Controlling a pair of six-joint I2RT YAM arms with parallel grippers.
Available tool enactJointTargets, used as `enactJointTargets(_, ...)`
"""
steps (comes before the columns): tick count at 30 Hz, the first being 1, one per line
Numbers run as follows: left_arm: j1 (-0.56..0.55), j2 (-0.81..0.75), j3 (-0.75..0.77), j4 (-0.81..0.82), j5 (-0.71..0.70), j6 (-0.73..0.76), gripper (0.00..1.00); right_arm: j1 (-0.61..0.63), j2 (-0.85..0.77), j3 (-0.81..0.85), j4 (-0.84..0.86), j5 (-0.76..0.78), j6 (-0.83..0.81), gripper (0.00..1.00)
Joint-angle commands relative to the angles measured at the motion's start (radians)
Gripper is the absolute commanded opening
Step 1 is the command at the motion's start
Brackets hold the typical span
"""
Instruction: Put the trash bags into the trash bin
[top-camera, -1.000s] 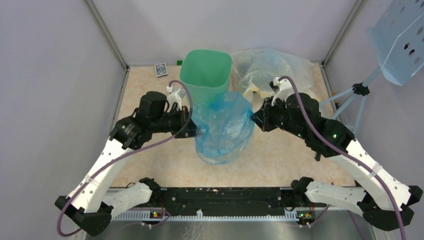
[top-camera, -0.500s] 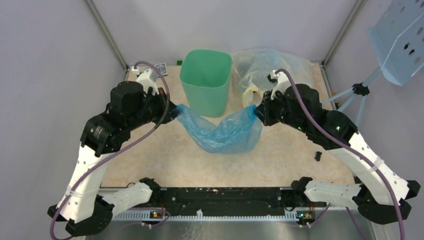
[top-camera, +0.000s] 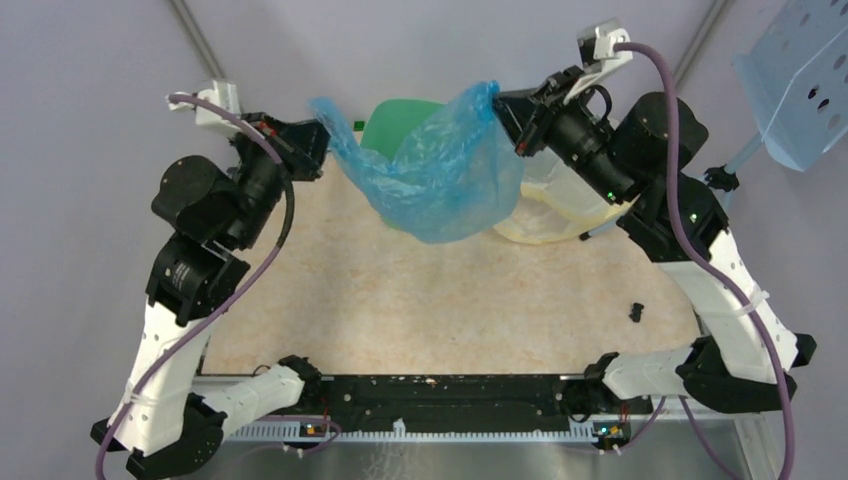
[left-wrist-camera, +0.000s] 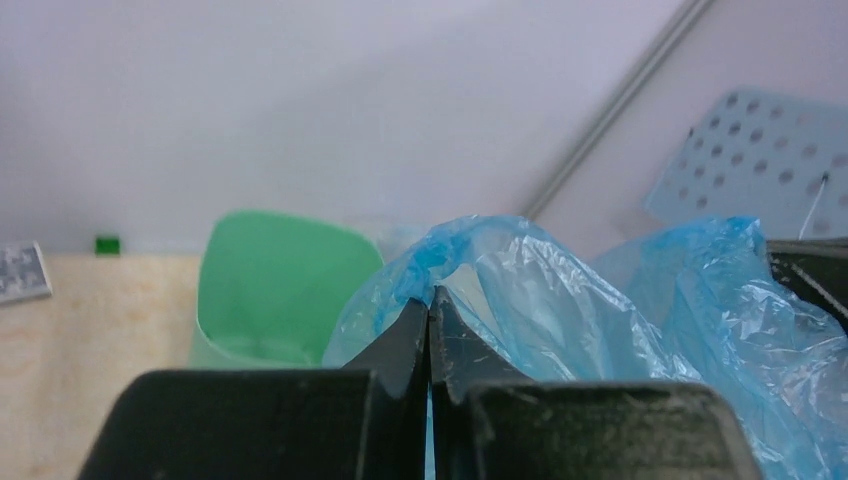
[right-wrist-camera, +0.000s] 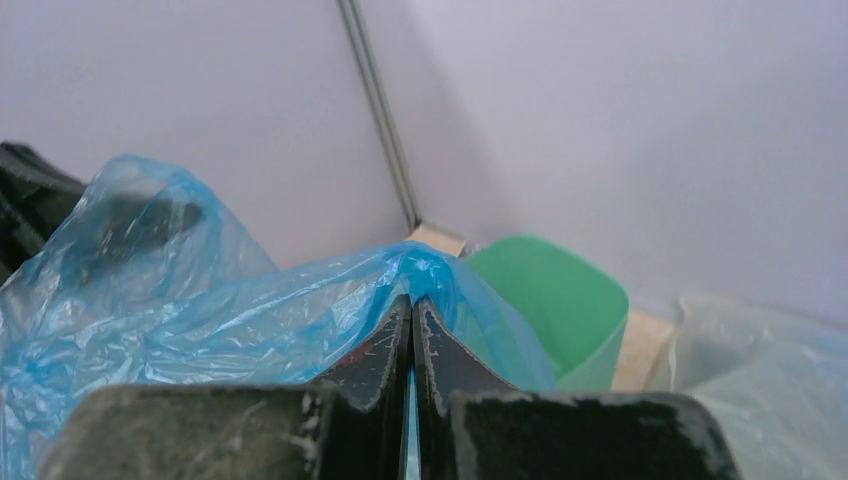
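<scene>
Lifted higher, the trash bag (top-camera: 440, 180) hangs just short of the trash bin (top-camera: 390, 125), left fingers (left-wrist-camera: 400, 350) and right fingers (right-wrist-camera: 385, 370) clamping it; next, carry over and lower.

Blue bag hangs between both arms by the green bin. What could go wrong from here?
The left fingers and right fingers each pinch only a thin edge of the blue bag, so it may slip. Its sag hides most of the green bin from above; lowering could drape it over the rim.
</scene>
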Motion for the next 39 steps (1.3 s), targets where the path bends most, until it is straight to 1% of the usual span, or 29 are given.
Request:
enactJointTargets(1,0.005,-0.024,-0.045,0.401,-0.163,0.119,0.0,-0.012,0.088,0.087,0.193,0.065,-0.091,0.0)
enactJointTargets(3,0.006,0.007,-0.038,0.456,-0.192,0.154,0.0,-0.035,0.132,0.124,0.222,0.069,-0.095,0.0)
enactJointTargets(5,0.005,0.054,-0.005,0.468,-0.21,0.179,0.0,-0.072,0.176,0.159,0.241,0.042,-0.078,0.0)
enactJointTargets(10,0.005,0.173,0.061,0.481,-0.232,0.212,0.0,-0.17,0.284,0.263,0.27,-0.077,0.017,0.0)
enactJointTargets(13,0.007,0.219,0.088,0.482,-0.254,0.226,0.0,-0.191,0.353,0.322,0.264,-0.12,0.042,0.0)
enactJointTargets(15,0.012,0.24,0.091,0.479,-0.249,0.225,0.0,-0.192,0.374,0.331,0.265,-0.127,0.047,0.0)
enactJointTargets(17,0.02,0.253,0.077,0.479,-0.236,0.216,0.0,-0.193,0.377,0.311,0.273,-0.126,0.051,0.0)
enactJointTargets(21,0.048,0.278,0.06,0.468,-0.201,0.198,0.0,-0.205,0.361,0.2,0.299,-0.155,0.072,0.0)
enactJointTargets(25,0.082,0.302,0.059,0.444,-0.14,0.141,0.0,-0.228,0.321,0.101,0.345,-0.175,0.106,0.0)
enactJointTargets(29,0.09,0.309,0.058,0.441,-0.099,0.105,0.0,-0.242,0.307,0.109,0.333,-0.203,0.126,0.0)
enactJointTargets(33,0.09,0.301,0.054,0.432,-0.059,0.077,0.0,-0.242,0.33,0.141,0.293,-0.271,0.16,0.0)
enactJointTargets(39,0.091,0.278,0.028,0.407,-0.018,0.045,0.0,-0.243,0.294,0.055,0.339,-0.361,0.232,0.0)
